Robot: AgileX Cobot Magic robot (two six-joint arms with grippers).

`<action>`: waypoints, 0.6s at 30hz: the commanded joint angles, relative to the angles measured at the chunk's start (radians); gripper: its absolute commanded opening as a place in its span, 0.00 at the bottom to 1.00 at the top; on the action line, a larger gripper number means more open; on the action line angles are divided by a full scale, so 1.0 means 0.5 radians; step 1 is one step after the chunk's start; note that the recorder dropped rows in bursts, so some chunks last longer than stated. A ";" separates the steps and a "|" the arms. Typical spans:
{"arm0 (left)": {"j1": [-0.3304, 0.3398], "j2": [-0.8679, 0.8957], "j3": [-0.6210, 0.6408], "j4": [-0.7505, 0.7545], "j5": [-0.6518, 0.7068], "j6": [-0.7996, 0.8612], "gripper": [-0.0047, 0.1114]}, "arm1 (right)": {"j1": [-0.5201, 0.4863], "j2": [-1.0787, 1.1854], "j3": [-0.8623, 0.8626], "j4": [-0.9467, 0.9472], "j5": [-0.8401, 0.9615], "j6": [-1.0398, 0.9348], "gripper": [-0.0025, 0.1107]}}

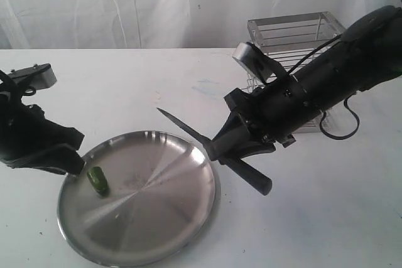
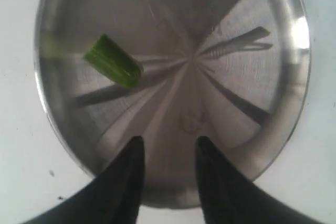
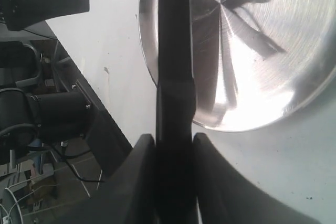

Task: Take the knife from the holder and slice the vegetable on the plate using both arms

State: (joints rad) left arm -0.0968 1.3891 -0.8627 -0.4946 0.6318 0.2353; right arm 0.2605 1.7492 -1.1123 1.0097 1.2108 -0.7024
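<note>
Steel gleams nearest: one large round shiny stainless-steel plate lies by the near edge of the white table, towards its left corner. On it, close to the left rim, rests one small glossy green vegetable chunk. The black left gripper hangs over that same rim with its two fingers spread and gripping nothing. The vegetable lies ahead of the fingertips and off to one side, near them but apart and not between them. Farther in, the black right gripper is clenched on the single slim black-handled knife, which it grasps about where the handle meets the blade. The dark pointed blade slants over the plate's far right rim towards the far left, and the handle sticks out towards the near right. The blade does not touch the plate. Behind, near the far right corner, stands one tall steel-wire holder, its lower front hidden by the bulky right arm. A white curtain hangs beyond the far edge.
</note>
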 commanded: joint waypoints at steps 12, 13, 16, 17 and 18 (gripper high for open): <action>-0.357 0.309 0.010 0.778 -0.373 -1.477 0.44 | -0.009 -0.039 -0.009 0.029 0.021 -0.105 0.02; -0.378 0.299 0.010 0.895 -0.395 -1.669 0.42 | -0.009 -0.046 -0.009 0.025 0.021 -0.108 0.02; -0.475 0.299 0.006 1.228 -0.622 -2.227 0.41 | -0.009 -0.066 -0.009 0.025 0.021 -0.108 0.02; -0.492 0.319 0.006 1.254 -0.686 -2.300 0.41 | -0.009 -0.069 -0.009 0.025 0.021 -0.108 0.02; -0.508 0.365 0.006 1.260 -0.817 -2.329 0.41 | -0.009 -0.069 -0.009 0.025 0.021 -0.108 0.02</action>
State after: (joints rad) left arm -0.3317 1.5494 -0.8591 0.0973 0.3033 -0.8475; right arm 0.2605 1.7264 -1.1123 1.0097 1.2108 -0.7427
